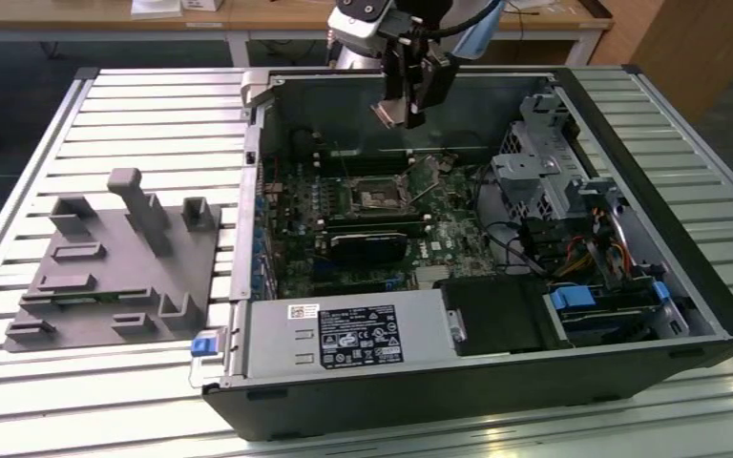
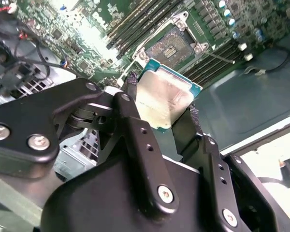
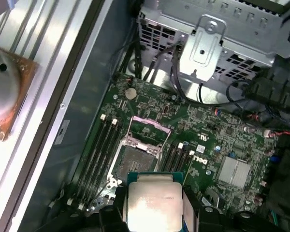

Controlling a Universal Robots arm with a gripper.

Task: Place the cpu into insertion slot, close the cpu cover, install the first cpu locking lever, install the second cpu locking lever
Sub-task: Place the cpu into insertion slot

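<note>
One cpu (image 2: 166, 99) in hand (image 2: 162, 96) above insertion slot (image 2: 170, 46)

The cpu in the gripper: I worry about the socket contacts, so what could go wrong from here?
1. The gripper holds the cpu only by two opposite edges, above the open insertion slot. It might slip, or land skewed and harm the contacts.
2. The cpu cover stands raised beside the slot, so the fingers might strike it on a descent.
</note>
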